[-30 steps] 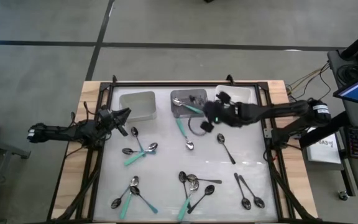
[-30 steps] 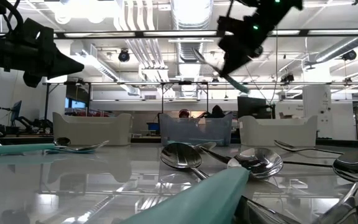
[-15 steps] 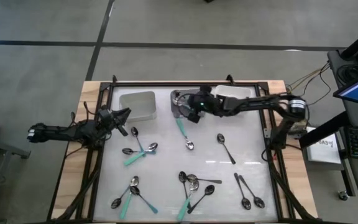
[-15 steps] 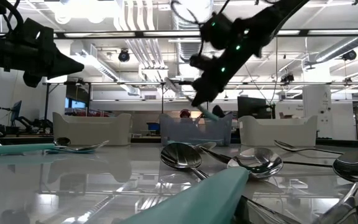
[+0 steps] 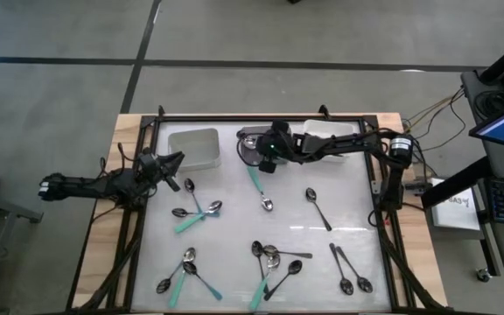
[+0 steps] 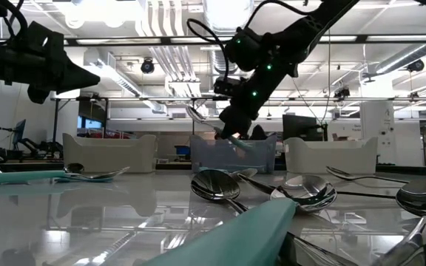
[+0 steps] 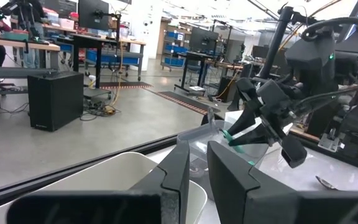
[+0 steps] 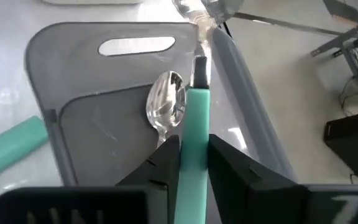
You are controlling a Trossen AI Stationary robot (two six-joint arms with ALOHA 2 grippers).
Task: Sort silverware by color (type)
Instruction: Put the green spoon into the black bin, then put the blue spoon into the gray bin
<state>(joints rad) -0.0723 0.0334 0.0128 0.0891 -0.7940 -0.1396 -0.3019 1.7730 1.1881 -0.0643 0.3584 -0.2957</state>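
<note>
My right gripper [image 5: 267, 157] hovers over the grey middle bin [image 5: 250, 138], shut on a teal-handled spoon [image 8: 196, 112]. In the low view this spoon [image 6: 220, 127] slants down into the bin. Another spoon's silver bowl [image 8: 166, 102] lies inside the bin. Several more spoons, silver, black and teal-handled, lie scattered on the table [image 5: 269, 258]; a teal-handled one [image 5: 256, 179] lies just in front of the grey bin. My left gripper [image 5: 171, 166] waits shut beside the left white bin [image 5: 193, 147]. My right gripper pinches the spoon's teal handle [image 8: 195, 134] between its two fingers [image 8: 166, 155], which lie across it. The spoon's handle end dips below the grey bin's rim. The spoon points forward past the fingertips, with its metal neck [image 8: 199, 70] and bowl end beyond them.
Three bins stand in a row along the far edge: white on the left, grey in the middle, white on the right [image 5: 331, 131]. A raised black frame [image 5: 151, 219] borders the white table surface. Spoon clusters lie at the left [image 5: 195, 213] and near the front [image 5: 350, 271].
My right gripper has carried the teal-handled spoon toward the table's left and far edge, from beside the right bin to over the grey middle bin, and has come down toward it. The spoon has stayed in its hold throughout.
</note>
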